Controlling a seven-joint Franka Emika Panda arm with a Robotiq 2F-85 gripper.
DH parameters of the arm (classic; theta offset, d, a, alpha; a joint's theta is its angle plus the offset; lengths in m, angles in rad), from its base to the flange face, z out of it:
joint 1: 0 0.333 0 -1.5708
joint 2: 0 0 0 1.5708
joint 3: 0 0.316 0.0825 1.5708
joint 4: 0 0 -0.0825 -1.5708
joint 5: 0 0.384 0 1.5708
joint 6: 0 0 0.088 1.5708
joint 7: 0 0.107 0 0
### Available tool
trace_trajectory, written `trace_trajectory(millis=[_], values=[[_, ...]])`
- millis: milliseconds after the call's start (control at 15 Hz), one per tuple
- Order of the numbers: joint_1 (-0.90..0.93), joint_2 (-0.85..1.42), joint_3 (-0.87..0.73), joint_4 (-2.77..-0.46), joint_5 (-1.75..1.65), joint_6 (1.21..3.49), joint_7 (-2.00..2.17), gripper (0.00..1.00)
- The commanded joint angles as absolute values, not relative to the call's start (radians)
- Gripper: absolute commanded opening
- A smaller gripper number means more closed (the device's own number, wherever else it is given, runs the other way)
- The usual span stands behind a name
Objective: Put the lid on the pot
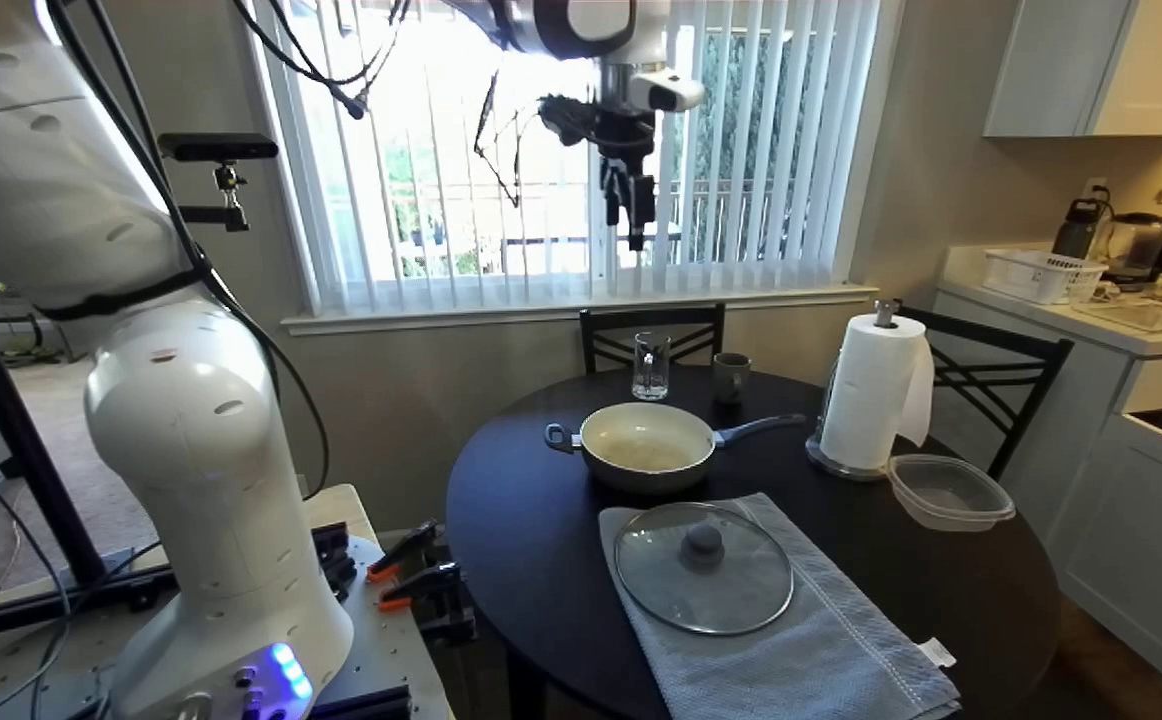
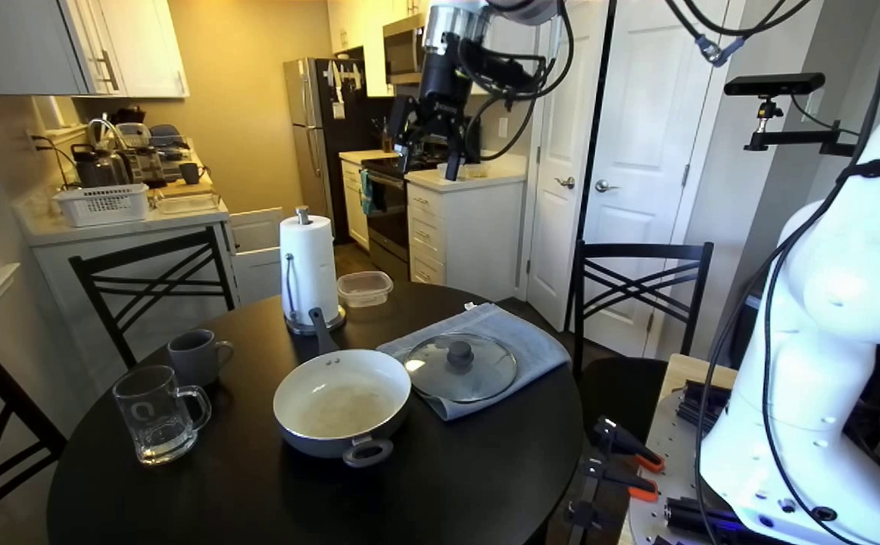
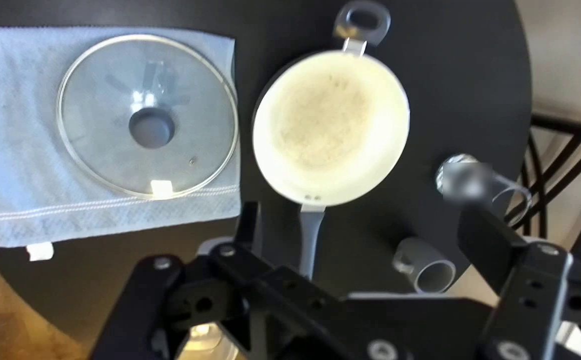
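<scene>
Your fingers (image 3: 488, 245) stand apart, empty, above the surface (image 1: 521, 520). The lid (image 1: 704, 582) lies on the towel (image 3: 15, 140) beside the pot (image 3: 330, 127); centre over the lid's knob (image 3: 151, 128), descend straight, close squarely, then lift level.

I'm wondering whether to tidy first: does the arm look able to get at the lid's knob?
Probably yes: the hand hangs open above the table, and the lid lies on the towel, knob up, with nothing over it. The pot stands beside it, not in the way.
</scene>
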State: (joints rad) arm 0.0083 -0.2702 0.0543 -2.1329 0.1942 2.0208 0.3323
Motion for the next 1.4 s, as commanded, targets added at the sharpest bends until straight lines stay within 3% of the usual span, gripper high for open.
trace_trajectory(millis=[0, 800, 1333], values=[[-0.074, -0.148, 0.017, -2.164, 0.089, 2.216, 0.399, 1.00], [-0.080, 0.325, -0.146, -2.184, -0.041, 2.582, 0.539, 1.00], [-0.035, 0.422, -0.175, -2.153, 0.017, 2.598, 0.510, 1.00]])
